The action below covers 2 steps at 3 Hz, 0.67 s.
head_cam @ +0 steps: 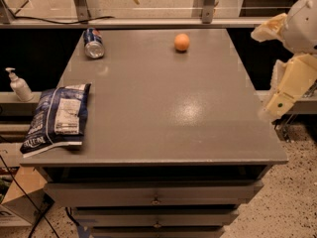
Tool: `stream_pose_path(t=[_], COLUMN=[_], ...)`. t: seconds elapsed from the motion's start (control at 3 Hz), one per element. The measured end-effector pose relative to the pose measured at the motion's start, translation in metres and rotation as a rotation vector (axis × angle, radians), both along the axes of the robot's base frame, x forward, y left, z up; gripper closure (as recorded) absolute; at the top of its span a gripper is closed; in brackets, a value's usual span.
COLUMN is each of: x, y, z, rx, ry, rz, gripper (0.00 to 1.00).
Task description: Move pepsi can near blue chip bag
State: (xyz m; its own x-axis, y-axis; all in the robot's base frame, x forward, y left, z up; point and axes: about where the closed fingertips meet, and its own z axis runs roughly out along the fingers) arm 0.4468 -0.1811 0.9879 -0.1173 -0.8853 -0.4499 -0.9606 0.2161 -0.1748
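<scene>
The pepsi can (93, 43) lies on its side at the far left corner of the grey table (163, 108), silver end towards me. The blue chip bag (58, 116) lies flat at the near left edge, white label panel up, partly overhanging the table's side. My gripper (275, 78) hangs off the table's right edge, at mid depth, far from both the can and the bag. It holds nothing that I can see.
An orange ball (182, 42) sits at the far middle of the table. A white pump bottle (19, 85) stands on a ledge left of the table. Drawers (156, 195) front the table below. A rail with metal posts (148, 21) runs behind it.
</scene>
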Motion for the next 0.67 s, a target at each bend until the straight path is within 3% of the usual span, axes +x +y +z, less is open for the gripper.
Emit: stream_pose_path(t=[0.33,0.67], x=[0.0,0.0074], y=[0.0,0.008], z=[0.0,0.0016], rx=[0.0,0.094], ry=[0.0,-0.016], rz=[0.0,-0.002], gripper=[0.0,0.0])
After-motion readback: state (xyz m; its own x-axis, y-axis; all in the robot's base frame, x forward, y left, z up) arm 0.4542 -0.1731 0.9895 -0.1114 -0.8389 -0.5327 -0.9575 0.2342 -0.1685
